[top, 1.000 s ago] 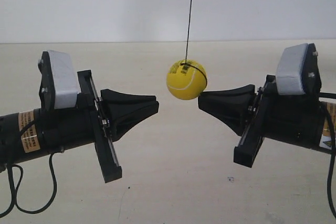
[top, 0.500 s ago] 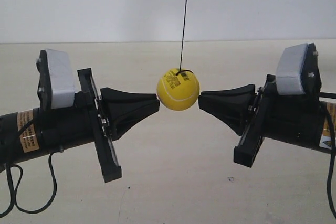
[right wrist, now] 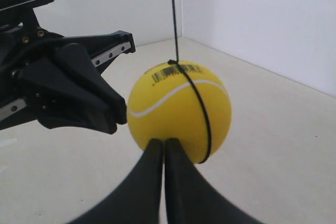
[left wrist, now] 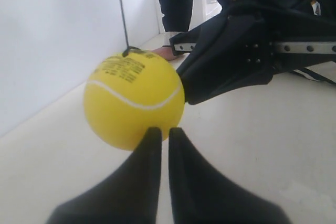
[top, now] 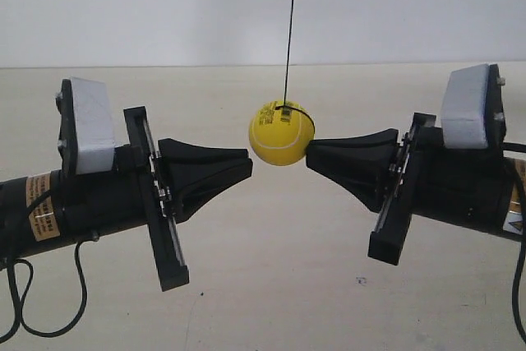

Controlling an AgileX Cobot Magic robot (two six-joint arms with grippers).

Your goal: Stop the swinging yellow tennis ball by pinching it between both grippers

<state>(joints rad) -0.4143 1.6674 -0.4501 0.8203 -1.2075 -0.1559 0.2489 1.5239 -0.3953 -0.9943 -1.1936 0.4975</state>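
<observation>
The yellow tennis ball [top: 282, 133] hangs on a thin black string [top: 289, 30] between two black cone-tipped grippers. At the exterior view's left is my left gripper [top: 248, 166], shut, its tip at the ball's lower left edge. In the left wrist view that tip [left wrist: 160, 129] meets the underside of the ball [left wrist: 134, 106]. My right gripper [top: 310, 152], at the exterior view's right, is shut and presses its tip against the ball's right side. The right wrist view shows its tip [right wrist: 164, 141] on the ball [right wrist: 178, 108], with the string looped around it.
A pale floor [top: 271, 285] lies beneath and a white wall [top: 164, 6] stands behind. Black cables [top: 49, 318] droop under the arm at the exterior view's left. A person's dark-trousered legs [left wrist: 173, 3] stand far off in the left wrist view.
The ball swung from the right tip toward the left one, then settled between them a little higher. The right gripper edged left against it. The left gripper barely moved.
</observation>
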